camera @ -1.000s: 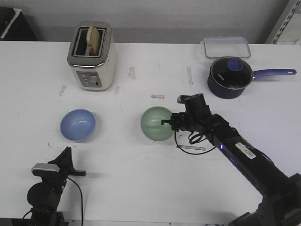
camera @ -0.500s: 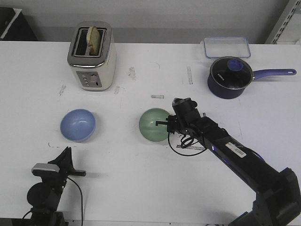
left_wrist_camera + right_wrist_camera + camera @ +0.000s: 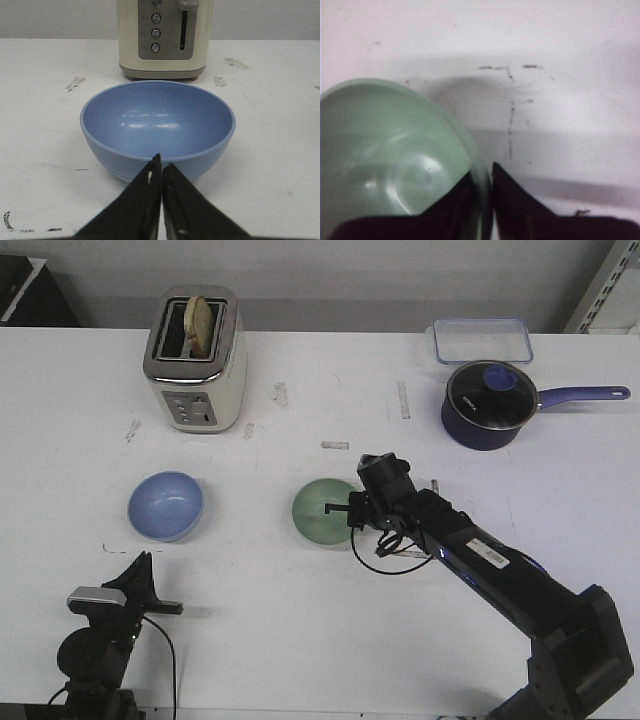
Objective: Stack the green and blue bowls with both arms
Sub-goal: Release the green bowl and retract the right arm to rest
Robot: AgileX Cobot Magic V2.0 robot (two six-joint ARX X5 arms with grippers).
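Note:
The pale green bowl [image 3: 318, 512] is near the table's middle. My right gripper [image 3: 350, 510] is shut on its right rim, one finger inside the bowl and one outside. The right wrist view shows the rim [image 3: 482, 172] pinched between the fingers. I cannot tell whether the bowl is off the table. The light blue bowl [image 3: 165, 505] stands upright on the table to the left. My left gripper [image 3: 143, 560] is shut and empty, a little nearer me than the blue bowl. In the left wrist view its tips [image 3: 161, 162] point at the blue bowl [image 3: 157, 120].
A cream toaster [image 3: 195, 360] with a bread slice stands behind the blue bowl and also shows in the left wrist view [image 3: 165, 37]. A dark blue saucepan [image 3: 487, 405] and a clear container [image 3: 482, 340] are at the back right. A black cable [image 3: 385, 555] loops under the right arm.
My right gripper has moved a little to the left with the green bowl in it. The left arm and the blue bowl have not moved.

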